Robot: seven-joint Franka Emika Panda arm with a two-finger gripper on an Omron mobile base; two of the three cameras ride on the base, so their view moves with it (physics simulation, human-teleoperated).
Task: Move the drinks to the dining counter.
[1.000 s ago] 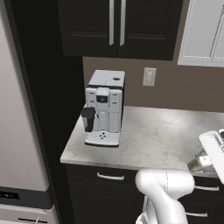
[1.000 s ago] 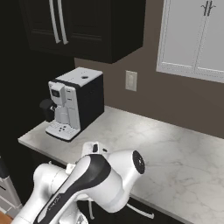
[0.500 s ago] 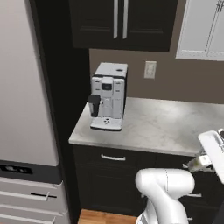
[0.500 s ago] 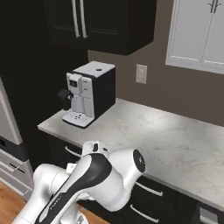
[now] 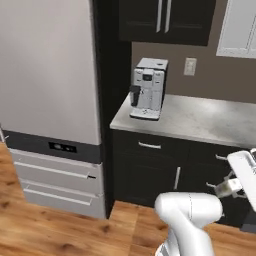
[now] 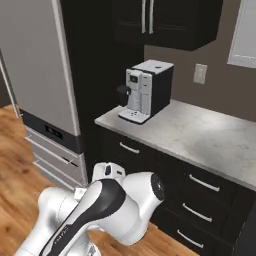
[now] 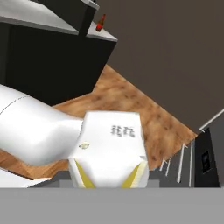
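Note:
In the hand view a white boxy carton (image 7: 111, 148) with yellow corner folds and small print sits right where my fingers rise, and it hides them. My gripper (image 7: 108, 177) looks shut on it. Far off at the top of that view a small red bottle (image 7: 101, 22) stands upright on a grey top (image 7: 65, 27) over dark cabinets. I cannot tell whether that top is the dining counter. The white hand (image 5: 245, 172) shows at the right edge of the left base view, low in front of the cabinets.
A coffee machine (image 5: 147, 89) (image 6: 145, 90) stands on the marbled worktop (image 5: 200, 120) (image 6: 200, 135) over dark drawers (image 5: 160, 165). A tall grey fridge (image 5: 50, 75) (image 6: 35, 70) is to the left. Wood floor (image 5: 60, 230) lies open in front.
The whole picture has shifted: the base has backed away from the coffee-machine worktop, so the fridge and floor have come into view. The grip looks unchanged.

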